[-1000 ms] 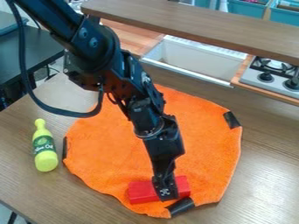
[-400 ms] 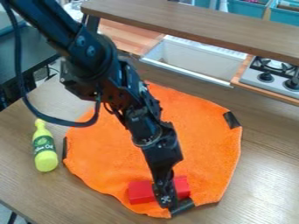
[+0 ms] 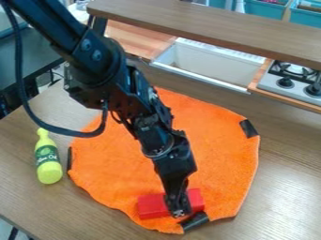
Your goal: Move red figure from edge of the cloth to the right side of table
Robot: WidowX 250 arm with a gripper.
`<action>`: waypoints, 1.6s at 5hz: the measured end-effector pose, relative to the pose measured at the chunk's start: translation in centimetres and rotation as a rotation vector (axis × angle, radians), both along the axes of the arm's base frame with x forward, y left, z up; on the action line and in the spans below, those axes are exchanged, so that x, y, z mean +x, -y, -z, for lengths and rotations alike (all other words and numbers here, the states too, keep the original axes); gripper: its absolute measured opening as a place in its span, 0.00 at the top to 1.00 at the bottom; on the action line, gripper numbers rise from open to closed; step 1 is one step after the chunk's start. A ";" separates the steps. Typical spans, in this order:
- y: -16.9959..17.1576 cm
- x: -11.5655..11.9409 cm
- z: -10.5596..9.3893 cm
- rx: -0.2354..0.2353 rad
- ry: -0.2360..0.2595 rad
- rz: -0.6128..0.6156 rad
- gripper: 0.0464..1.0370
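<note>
Red figure [image 3: 150, 206], one, block-shaped: lying on the cloth [image 3: 216, 154], just inside its lower edge, long side roughly following that edge; a position that should make for a short carry off the fabric. Tool [image 3: 179, 212], one, black: pointed down over the figure, a little right of its middle, a placing that would suit a balanced lift; whether wide, narrow or closed on the figure, cannot be told, its own dark body perhaps masking the grip. Arm [image 3: 94, 56], one, black, cabled: slanting in from beyond the cloth's upper left, an approach that lets the tool come down steeply at the near edge. Dark tabs, three: the first [image 3: 195, 221] on the cloth's lower edge, close beside the figure, liable to snag or drag the fabric unless the figure is raised before going sideways; the second [image 3: 249, 128] on its upper right edge; the third [image 3: 69, 158] on its left edge. Bottle [image 3: 48, 161], one, yellow-green: left of the cloth, well apart, out of the likely route. Table [image 3: 276, 206], one, wood-grained: carrying all the above, its stretch right of the cloth being the destination. Basin [image 3: 210, 63], one, pale: beyond the cloth's far edge.
</note>
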State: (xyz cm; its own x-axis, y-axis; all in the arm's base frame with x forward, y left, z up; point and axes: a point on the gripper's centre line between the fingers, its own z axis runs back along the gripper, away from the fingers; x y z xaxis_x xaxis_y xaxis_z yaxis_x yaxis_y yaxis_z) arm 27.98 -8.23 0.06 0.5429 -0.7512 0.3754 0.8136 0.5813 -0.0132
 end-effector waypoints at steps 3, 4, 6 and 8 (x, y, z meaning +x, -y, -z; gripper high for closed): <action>0.1 -0.1 -0.1 -0.011 -0.011 -0.017 0.96; 0.2 -0.3 -0.2 -0.028 -0.027 -0.002 0.92; 0.1 0.0 0.0 -0.026 -0.025 -0.026 0.41; 0.7 -0.1 0.4 -0.010 -0.021 -0.015 0.03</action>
